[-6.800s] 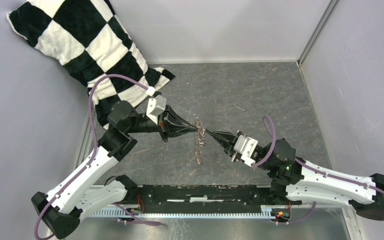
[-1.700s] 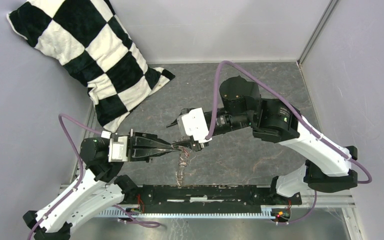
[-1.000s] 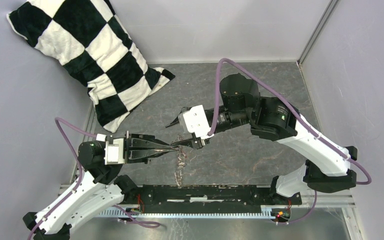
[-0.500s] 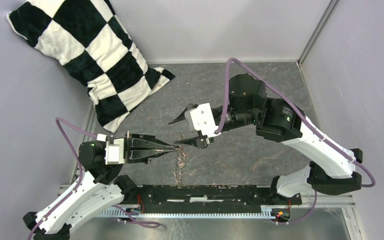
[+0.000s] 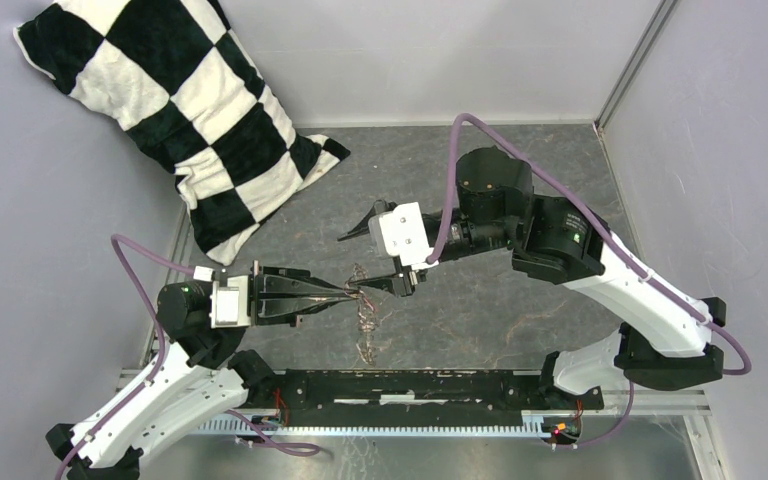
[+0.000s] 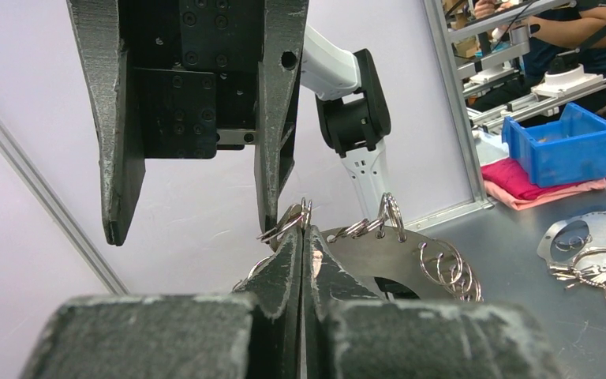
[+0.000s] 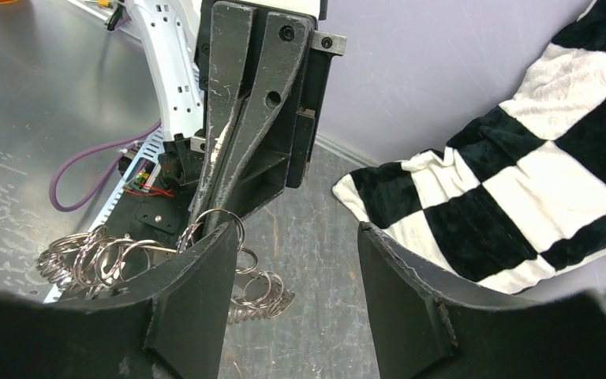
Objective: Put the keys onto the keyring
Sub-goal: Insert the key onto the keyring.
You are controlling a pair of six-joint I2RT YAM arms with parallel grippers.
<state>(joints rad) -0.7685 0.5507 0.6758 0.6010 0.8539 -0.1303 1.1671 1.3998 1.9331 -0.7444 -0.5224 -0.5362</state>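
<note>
Our left gripper (image 5: 350,292) is clenched on the keyring (image 5: 365,318), its chain dangling below the tips. Our right gripper (image 5: 372,262) stands released opposite, jaws apart beside the pinched ring. We cannot spot the key, so threading looks undone.

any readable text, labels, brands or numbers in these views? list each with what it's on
No text can be read in any view.
Pale marking on the right arm's black joint housing: too small to read.
No print shows on the checkered pillow, the blue bin or the keyring.
</note>
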